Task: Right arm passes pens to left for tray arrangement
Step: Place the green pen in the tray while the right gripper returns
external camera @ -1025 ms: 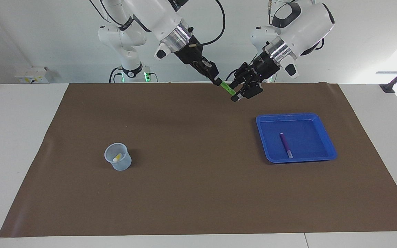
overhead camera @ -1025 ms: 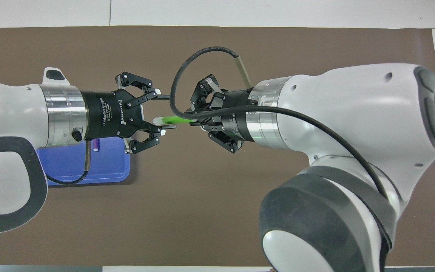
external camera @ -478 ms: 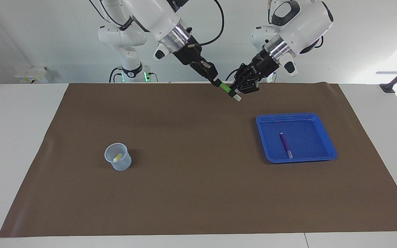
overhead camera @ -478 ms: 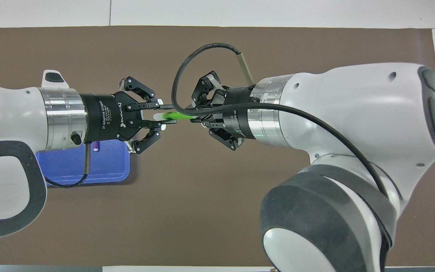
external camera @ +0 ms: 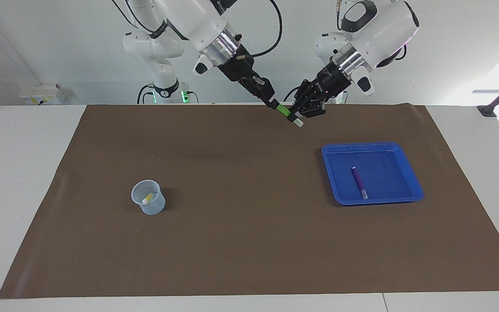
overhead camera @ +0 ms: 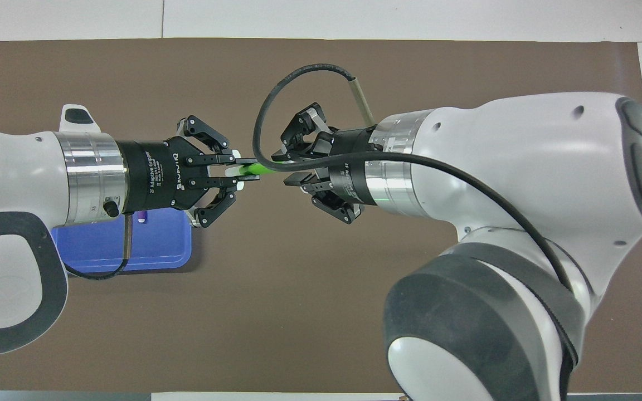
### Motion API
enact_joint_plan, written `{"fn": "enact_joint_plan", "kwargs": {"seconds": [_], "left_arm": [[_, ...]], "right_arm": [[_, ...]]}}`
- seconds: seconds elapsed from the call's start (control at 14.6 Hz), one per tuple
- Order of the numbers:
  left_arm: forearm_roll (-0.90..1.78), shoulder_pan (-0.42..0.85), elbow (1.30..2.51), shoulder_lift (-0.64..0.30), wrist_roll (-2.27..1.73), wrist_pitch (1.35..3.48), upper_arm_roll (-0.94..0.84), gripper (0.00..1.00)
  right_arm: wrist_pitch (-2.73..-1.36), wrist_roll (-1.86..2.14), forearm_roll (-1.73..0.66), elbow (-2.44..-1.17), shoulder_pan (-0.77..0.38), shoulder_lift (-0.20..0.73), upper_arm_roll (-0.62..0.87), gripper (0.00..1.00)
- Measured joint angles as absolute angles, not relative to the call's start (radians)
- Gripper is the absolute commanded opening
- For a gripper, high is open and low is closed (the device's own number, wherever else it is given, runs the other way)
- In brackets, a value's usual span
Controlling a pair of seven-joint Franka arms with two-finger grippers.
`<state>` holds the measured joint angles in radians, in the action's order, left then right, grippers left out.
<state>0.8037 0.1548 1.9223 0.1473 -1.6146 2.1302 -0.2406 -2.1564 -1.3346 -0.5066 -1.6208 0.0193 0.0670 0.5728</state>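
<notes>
Hovering over open mat: left hand point(overhead camera: 238, 172) clamped on green pen point(overhead camera: 257, 170), right hand point(overhead camera: 288, 170) part-open.

At the upper centre of the facing view, the left gripper point(external camera: 296, 116), wide open a second ago, now clamps the pale end of the green pen point(external camera: 285, 111). The right gripper point(overhead camera: 290, 172), until now tight on the pen's other end, parts its fingertips slightly.
</notes>
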Motion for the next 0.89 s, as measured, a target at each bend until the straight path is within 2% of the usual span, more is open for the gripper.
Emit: {"fn": "enact_joint_plan", "kwargs": {"seconds": [0.34,0.62,0.89], "left_arm": [[0.803,0.132,1.922,0.147,-1.527,2.137,-0.228,0.00],[0.785,-0.018,1.932,0.147,-1.172,1.991,-0.219,0.00],[0.608,-0.208,1.961,0.122,-0.712,1.869,-0.211,0.00]], "right_arm": [[-2.103,-1.217,-0.371,-1.626,0.026,0.067,0.499,0.93],[-2.025,-0.886,-0.310,-1.711,0.034,0.041,0.368,0.93],[-2.011,-0.597,-0.185,-1.807,0.035,0.009,0.278,0.92]]}}
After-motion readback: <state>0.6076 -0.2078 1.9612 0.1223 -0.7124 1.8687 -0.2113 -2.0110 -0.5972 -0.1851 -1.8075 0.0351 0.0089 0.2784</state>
